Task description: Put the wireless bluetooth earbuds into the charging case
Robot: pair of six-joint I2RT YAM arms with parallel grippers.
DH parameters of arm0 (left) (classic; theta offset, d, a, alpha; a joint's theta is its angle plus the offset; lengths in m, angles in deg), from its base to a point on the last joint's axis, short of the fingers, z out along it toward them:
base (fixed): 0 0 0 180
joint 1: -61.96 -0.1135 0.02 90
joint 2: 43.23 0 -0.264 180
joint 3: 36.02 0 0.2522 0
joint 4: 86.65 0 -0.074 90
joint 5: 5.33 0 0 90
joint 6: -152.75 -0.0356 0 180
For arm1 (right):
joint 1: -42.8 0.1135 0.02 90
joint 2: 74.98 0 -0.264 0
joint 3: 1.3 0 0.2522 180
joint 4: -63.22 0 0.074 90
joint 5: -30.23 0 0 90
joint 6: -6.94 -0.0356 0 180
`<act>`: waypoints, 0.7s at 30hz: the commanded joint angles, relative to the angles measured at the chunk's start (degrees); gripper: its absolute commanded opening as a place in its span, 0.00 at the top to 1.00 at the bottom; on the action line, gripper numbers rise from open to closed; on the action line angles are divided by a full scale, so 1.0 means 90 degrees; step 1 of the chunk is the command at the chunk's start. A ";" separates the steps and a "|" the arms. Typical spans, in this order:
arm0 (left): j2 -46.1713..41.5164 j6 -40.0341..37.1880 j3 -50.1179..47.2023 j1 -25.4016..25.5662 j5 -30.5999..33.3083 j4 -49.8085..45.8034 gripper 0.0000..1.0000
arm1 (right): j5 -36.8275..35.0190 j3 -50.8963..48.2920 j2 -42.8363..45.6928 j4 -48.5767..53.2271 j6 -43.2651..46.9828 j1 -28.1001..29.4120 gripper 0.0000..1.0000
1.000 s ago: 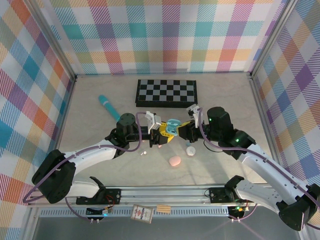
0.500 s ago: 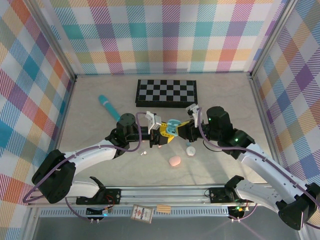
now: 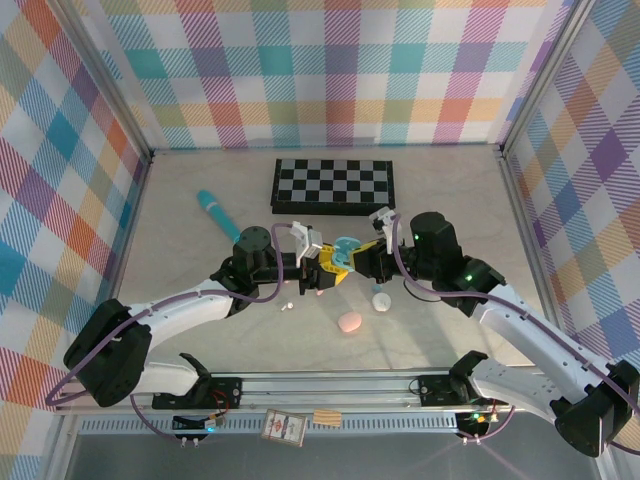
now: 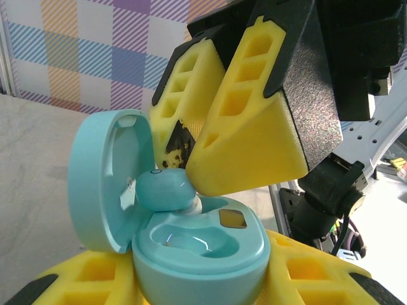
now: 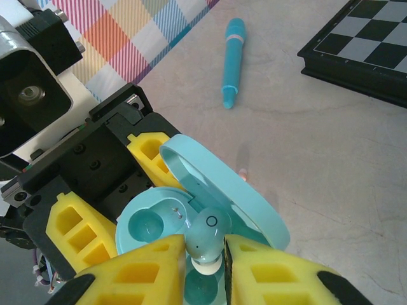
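Observation:
My left gripper [image 4: 200,283] is shut on the base of a teal charging case [image 4: 203,254], held above the table with its lid [image 5: 222,190] swung open. My right gripper [image 5: 206,270] is shut on a teal earbud [image 5: 206,238], white tip down. The bud hangs just over one well at the case's rim [image 4: 162,189]; the other well [image 5: 143,225] shows empty. From above, both grippers meet at the case [image 3: 346,247] mid-table. A tiny pale earbud [image 3: 285,305] lies on the table below the left gripper [image 3: 322,266].
A pink case [image 3: 349,322] and a pale blue case [image 3: 381,301] lie on the table in front of the grippers. A teal pen-like stick [image 3: 216,214] lies at the back left, and a folded chessboard [image 3: 333,184] at the back. Plaid walls enclose three sides.
My right gripper has edged slightly left with the earbud, closer over the case. The left gripper and the case have stayed put.

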 commanded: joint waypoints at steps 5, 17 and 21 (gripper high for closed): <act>-0.0099 -0.0003 0.0190 0.0068 -0.0190 0.0546 0.72 | 0.0221 -0.0060 -0.0105 -0.0066 -0.0068 0.0041 0.77; -0.0147 -0.0057 0.0090 0.0068 -0.0120 0.0606 0.72 | -0.0177 0.0101 0.0250 0.0157 -0.0229 0.0044 0.69; -0.0117 -0.0067 0.0077 0.0068 -0.0137 0.0608 0.72 | -0.0162 0.0132 0.0199 -0.0022 -0.0422 0.0041 0.66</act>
